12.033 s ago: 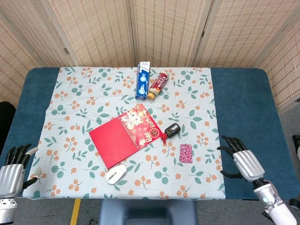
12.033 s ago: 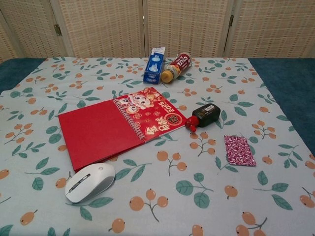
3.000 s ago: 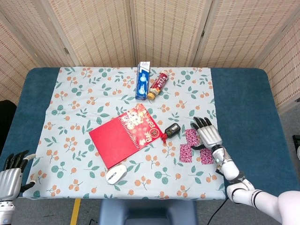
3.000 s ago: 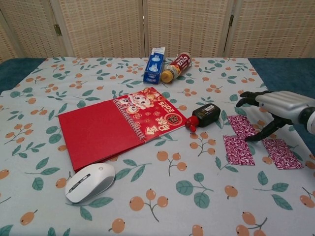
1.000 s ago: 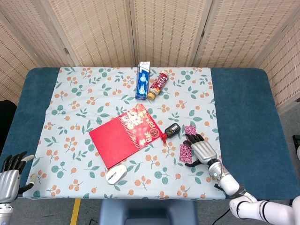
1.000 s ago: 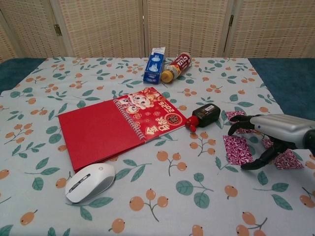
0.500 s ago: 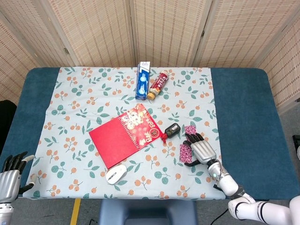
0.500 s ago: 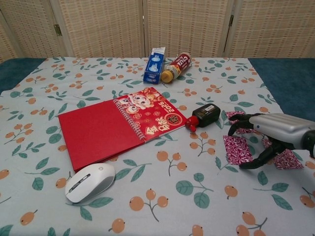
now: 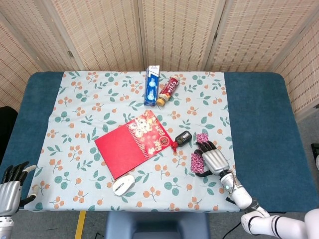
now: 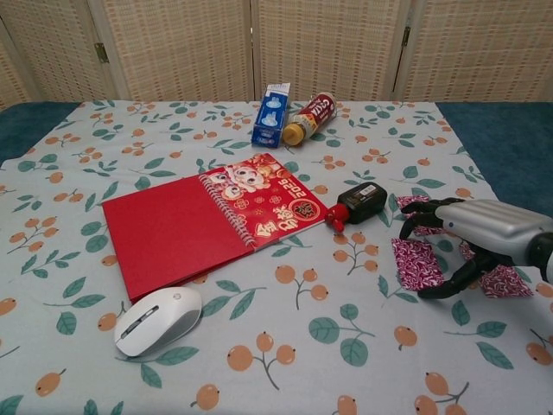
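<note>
In the head view the right hand (image 9: 212, 158) hovers palm down with its fingers spread apart, holding nothing, over patterned magenta cards (image 9: 196, 162) on the floral tablecloth (image 9: 99, 99); one card shows at its 9 o'clock, another (image 9: 201, 137) pokes out at 12 o'clock beyond the fingertips. A small black bottle with a red cap lies at the hand's 10 o'clock, just beside the red spiral notebook (image 9: 132, 143). A white computer mouse (image 9: 123, 183) sits at the notebook's 6 o'clock. The blue box (image 9: 152, 85) and a red-labelled bottle (image 9: 168, 90) lie side by side at the table's 12 o'clock. The left hand (image 9: 11, 185) hovers off the cloth at the 8 o'clock corner, fingers apart and empty. In the chest view the right hand (image 10: 484, 232) arches over the cards, thumb tip touching down near one card (image 10: 416, 263), with another card (image 10: 501, 280) under the palm at 5 o'clock; the small black bottle lies at its 10 o'clock.
</note>
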Controlling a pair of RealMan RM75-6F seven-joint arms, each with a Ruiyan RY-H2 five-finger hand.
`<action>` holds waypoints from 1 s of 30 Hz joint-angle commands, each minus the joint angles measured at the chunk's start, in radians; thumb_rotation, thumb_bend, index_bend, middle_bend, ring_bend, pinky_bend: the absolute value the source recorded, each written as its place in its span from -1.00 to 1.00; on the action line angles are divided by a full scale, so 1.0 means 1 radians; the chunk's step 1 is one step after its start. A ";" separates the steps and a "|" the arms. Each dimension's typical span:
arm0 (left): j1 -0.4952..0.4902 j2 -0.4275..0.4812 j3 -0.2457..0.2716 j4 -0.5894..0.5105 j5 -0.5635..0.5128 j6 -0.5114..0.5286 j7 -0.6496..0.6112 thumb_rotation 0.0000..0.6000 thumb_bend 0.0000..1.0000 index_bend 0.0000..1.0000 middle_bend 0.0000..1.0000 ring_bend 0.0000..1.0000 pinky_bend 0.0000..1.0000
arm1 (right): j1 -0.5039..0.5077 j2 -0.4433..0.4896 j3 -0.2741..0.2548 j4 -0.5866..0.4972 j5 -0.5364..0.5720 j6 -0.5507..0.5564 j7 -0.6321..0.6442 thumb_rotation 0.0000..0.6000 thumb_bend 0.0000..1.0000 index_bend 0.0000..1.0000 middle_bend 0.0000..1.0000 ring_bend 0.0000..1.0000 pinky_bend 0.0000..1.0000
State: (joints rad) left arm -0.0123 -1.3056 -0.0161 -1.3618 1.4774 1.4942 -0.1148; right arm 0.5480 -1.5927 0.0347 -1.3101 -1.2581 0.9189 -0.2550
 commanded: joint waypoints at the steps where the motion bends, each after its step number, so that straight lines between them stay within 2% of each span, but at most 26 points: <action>1: 0.000 0.000 0.000 0.001 0.001 0.001 -0.001 1.00 -0.13 -0.53 -0.73 -0.74 -1.00 | -0.002 -0.004 0.000 0.003 -0.002 0.003 -0.001 0.58 -0.59 -0.48 -0.82 -1.00 -1.00; 3: 0.000 -0.001 0.000 0.003 0.001 0.001 -0.004 1.00 -0.13 -0.53 -0.73 -0.74 -1.00 | -0.004 -0.007 0.001 0.007 -0.002 0.008 -0.005 0.76 -0.59 -0.47 -0.82 -1.00 -1.00; 5: 0.000 -0.001 0.000 0.004 0.002 0.000 -0.004 1.00 -0.13 -0.53 -0.73 -0.75 -1.00 | -0.005 -0.009 0.002 0.008 0.001 0.008 -0.006 0.81 -0.59 -0.46 -0.81 -1.00 -1.00; 24: 0.000 0.010 -0.001 -0.019 0.008 0.008 0.014 1.00 -0.13 -0.53 -0.73 -0.75 -1.00 | -0.047 0.097 0.013 -0.107 -0.020 0.069 0.059 0.83 -0.59 -0.45 -0.81 -1.00 -1.00; 30: -0.001 0.011 0.000 -0.024 0.008 0.004 0.019 1.00 -0.13 -0.53 -0.73 -0.75 -1.00 | -0.090 0.139 -0.007 -0.130 -0.022 0.097 0.107 0.83 -0.59 -0.45 -0.81 -1.00 -1.00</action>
State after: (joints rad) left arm -0.0137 -1.2944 -0.0160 -1.3853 1.4851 1.4981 -0.0959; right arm 0.4680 -1.4613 0.0334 -1.4378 -1.2815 1.0095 -0.1599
